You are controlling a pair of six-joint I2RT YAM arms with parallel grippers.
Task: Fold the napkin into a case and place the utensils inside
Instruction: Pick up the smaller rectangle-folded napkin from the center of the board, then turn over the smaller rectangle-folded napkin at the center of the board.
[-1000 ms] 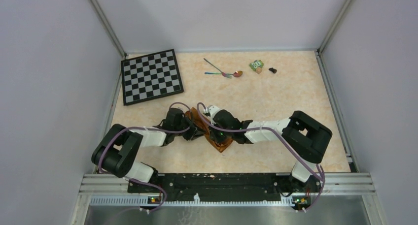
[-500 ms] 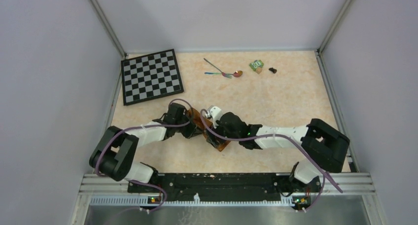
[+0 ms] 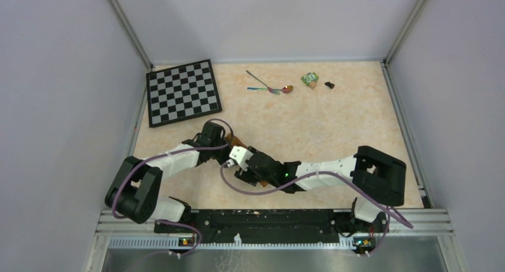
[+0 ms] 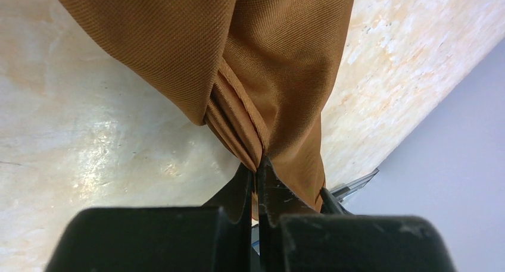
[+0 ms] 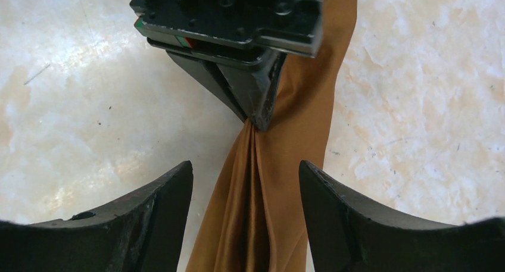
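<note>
White links point(image 3: 326, 168), black joints point(image 3: 381, 174), purple cables point(image 3: 256, 192); left hand point(image 5: 257, 122) black, maybe labelled.

Bunched orange-brown napkin point(image 4: 280, 63), utensils point(image 3: 271, 88) lying together

left claw point(image 4: 257, 165): clamped napkin point(image 4: 280, 58) | right claw point(image 5: 244, 171): let go, jaws apart

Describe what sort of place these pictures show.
Likely a robot lab cell: white-and-black left arm and right arm bolted to a metal rail, plain grey walls enclosing a beige marbled tabletop.
</note>
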